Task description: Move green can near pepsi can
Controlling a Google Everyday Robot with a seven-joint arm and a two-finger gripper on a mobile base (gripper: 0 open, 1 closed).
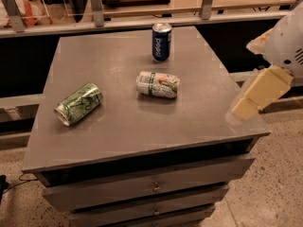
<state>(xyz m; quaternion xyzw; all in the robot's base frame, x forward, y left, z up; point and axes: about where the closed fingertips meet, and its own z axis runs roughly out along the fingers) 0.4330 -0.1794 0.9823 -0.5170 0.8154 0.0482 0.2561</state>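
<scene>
The green can (79,103) lies on its side on the grey bench (128,136), at about 8 o'clock from the bench's middle, its silver end turned toward the near left edge. The pepsi can (161,42) stands upright at about 12 o'clock, close to the far edge, well apart from the green can. Between them, just right of the middle, a whitish can (158,83) with a green band lies on its side, at about 6 o'clock from the pepsi can and about 2 o'clock from the green can; it touches neither. The end effector (246,105), a cream-coloured piece under a white rounded arm housing (286,44), hangs at about 4 o'clock by the bench's right edge, clear of all three cans and holding nothing; it is fully apart. Drawer fronts (154,188) show below the bench top.
</scene>
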